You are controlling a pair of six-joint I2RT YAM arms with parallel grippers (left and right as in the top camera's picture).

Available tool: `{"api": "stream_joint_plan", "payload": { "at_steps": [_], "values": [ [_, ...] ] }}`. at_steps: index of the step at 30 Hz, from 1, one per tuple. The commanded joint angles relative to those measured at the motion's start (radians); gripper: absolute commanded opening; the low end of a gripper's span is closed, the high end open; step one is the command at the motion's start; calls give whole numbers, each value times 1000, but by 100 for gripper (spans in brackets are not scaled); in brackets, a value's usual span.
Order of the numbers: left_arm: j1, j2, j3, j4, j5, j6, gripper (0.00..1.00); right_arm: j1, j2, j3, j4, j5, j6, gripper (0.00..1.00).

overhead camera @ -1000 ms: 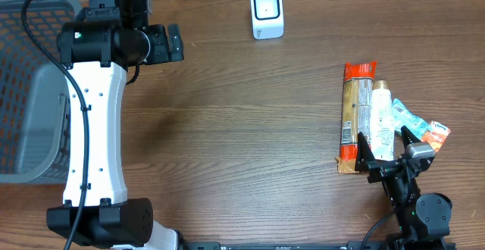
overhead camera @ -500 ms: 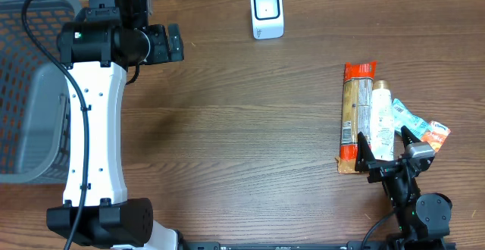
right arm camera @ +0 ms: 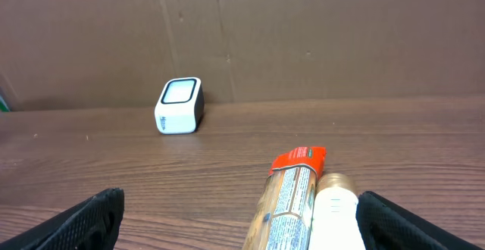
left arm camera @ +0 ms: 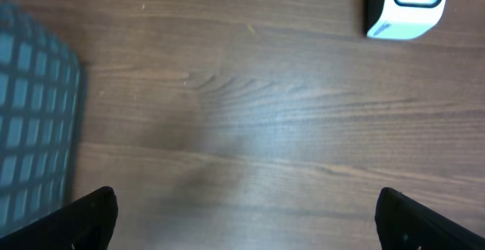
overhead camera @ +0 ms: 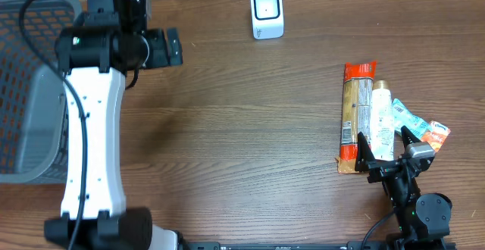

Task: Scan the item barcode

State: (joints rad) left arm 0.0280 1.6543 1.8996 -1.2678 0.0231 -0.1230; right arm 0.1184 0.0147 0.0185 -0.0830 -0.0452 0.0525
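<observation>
Brown wooden bench (overhead camera: 242, 129) is carrying a white barcode scanner (overhead camera: 267, 13) near its far edge and a grey mesh basket (overhead camera: 23, 91) at the left. The left hand (overhead camera: 174, 45) is hovering wide open and empty beside the basket, its arm sitting almost where it was a second ago. The right hand (overhead camera: 386, 148) is staying put, jaws spread and empty, at the near ends of a white bottle (overhead camera: 381, 117) and an orange-ended packet (overhead camera: 350, 117).
</observation>
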Motion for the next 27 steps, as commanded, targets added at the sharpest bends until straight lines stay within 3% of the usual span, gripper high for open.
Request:
{"api": "stream_joint_plan", "payload": {
  "at_steps": [1,6,13,18,22,27],
  "values": [
    [-2,-148,-106,2,-39,11,100,-1,-12,-11,3,-1,3,100],
    [-2,-369,-418,265,-56,28,100,-1,-12,-11,3,-1,3,100],
    [-2,-744,-948,795,47,264,100,-1,-12,-11,3,-1,3,100],
    [6,-969,-1259,1112,41,277,100,-1,-12,-11,3,-1,3,100],
    [13,-1125,-1461,1256,39,282,100,-1,-12,-11,3,-1,3,100],
    [13,-1290,-1635,1317,37,290,100,-1,-12,-11,3,-1,3,100]
  ]
}}
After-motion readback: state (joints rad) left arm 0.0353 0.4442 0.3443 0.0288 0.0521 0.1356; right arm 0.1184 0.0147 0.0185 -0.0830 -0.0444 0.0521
